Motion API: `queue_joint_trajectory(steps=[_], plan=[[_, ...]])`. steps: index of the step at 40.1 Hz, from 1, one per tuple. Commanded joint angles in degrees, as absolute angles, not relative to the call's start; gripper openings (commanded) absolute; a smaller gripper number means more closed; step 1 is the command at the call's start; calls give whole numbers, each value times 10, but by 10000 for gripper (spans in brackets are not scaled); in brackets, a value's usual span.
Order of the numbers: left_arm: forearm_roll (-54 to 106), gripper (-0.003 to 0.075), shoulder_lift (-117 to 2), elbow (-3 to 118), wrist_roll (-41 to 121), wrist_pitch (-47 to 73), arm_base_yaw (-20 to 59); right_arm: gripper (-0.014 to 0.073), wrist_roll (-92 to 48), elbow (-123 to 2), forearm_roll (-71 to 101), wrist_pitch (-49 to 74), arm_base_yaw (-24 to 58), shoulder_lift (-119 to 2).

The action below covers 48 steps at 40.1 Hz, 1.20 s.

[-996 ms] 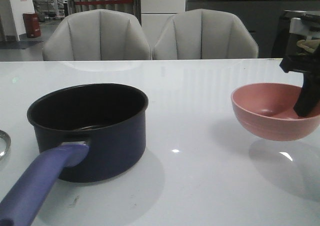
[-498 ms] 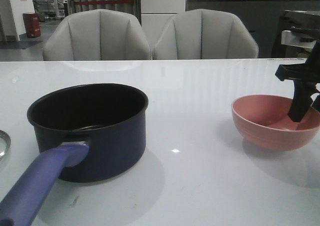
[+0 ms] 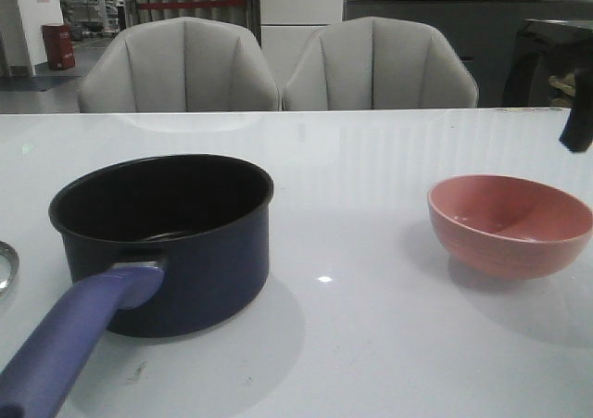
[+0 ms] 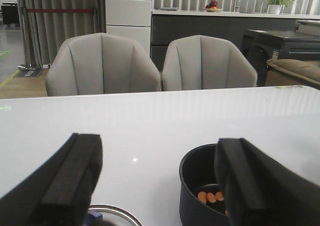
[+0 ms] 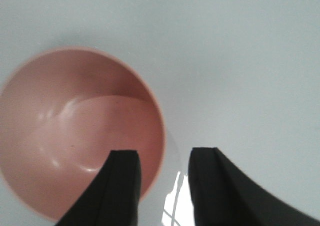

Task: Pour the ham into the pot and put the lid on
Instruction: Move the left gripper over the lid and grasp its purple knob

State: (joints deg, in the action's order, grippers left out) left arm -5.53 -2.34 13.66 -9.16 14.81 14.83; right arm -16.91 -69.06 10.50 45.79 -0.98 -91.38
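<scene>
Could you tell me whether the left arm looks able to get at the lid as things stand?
Probably yes. The left gripper hovers with its jaws wide apart just above the lid, nothing lies between them, and the pot stands off to the side.

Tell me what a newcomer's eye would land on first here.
The dark blue pot with its purple handle stands at the table's near left, ham slices lying inside. The empty pink bowl sits on the right, with the open right pincer above its rim. The lid lies below the open left pincer.
</scene>
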Motion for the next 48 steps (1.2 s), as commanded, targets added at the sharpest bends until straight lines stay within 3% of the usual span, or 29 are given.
queue_joint_trajectory(steps=[1, 12, 26, 40, 48], plan=[[-51, 522, -30, 151, -91, 97, 153, 361, -185, -671, 105, 397, 13, -815], [-51, 522, -30, 151, -91, 98, 153, 360, -185, -525, 138, 267, 72, -630], [-51, 522, -30, 151, -91, 99, 153, 360, -185, -325, 215, 109, 75, -371], [-51, 522, -30, 151, -91, 99, 153, 360, -185, -192, 221, 105, 75, -102], [-50, 522, -30, 151, -91, 93, 153, 360, -185, -152, 223, 112, 75, -55]])
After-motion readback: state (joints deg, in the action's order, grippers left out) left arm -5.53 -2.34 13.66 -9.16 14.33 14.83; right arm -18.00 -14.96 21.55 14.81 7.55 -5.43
